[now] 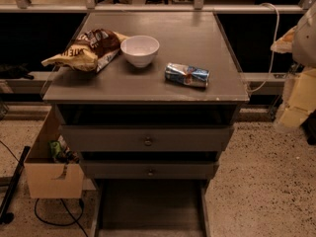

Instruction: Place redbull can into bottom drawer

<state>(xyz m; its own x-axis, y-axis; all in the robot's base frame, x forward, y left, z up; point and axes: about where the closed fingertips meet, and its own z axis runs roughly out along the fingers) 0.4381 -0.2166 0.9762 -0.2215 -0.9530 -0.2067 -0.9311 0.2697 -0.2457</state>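
The redbull can (187, 75), blue and silver with a red mark, lies on its side on the grey cabinet top (197, 38), right of centre near the front edge. The bottom drawer (204, 209) is pulled out toward me at floor level, with low side walls and a dark floor; nothing shows in it. My arm and gripper (290, 111) appear as a pale blurred shape at the right edge, beside the cabinet, off to the right of the can and apart from it.
A white bowl (140, 50) and a crumpled chip bag (88, 50) sit on the top's left half. Two upper drawers with round knobs (147, 141) are slightly out. A cardboard box (51, 174) and cables (54, 216) lie on the floor at left.
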